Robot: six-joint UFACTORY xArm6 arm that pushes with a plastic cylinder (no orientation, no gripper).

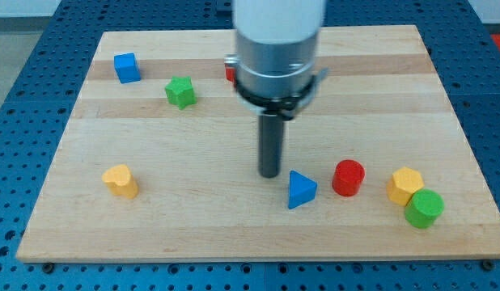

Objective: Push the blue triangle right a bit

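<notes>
The blue triangle (pixel 300 190) lies on the wooden board (pixel 193 218), right of centre toward the view's bottom. My tip (pixel 269 174) stands just to the triangle's left and slightly above it, with a small gap between them. A red cylinder (pixel 348 178) stands close to the triangle's right.
A yellow hexagonal block (pixel 404 186) and a green cylinder (pixel 424 208) sit at the view's lower right. A yellow block (pixel 120 180) is at the lower left. A blue cube (pixel 127 68) and a green block (pixel 180 92) are at the upper left. A red block (pixel 230 73) is mostly hidden behind the arm.
</notes>
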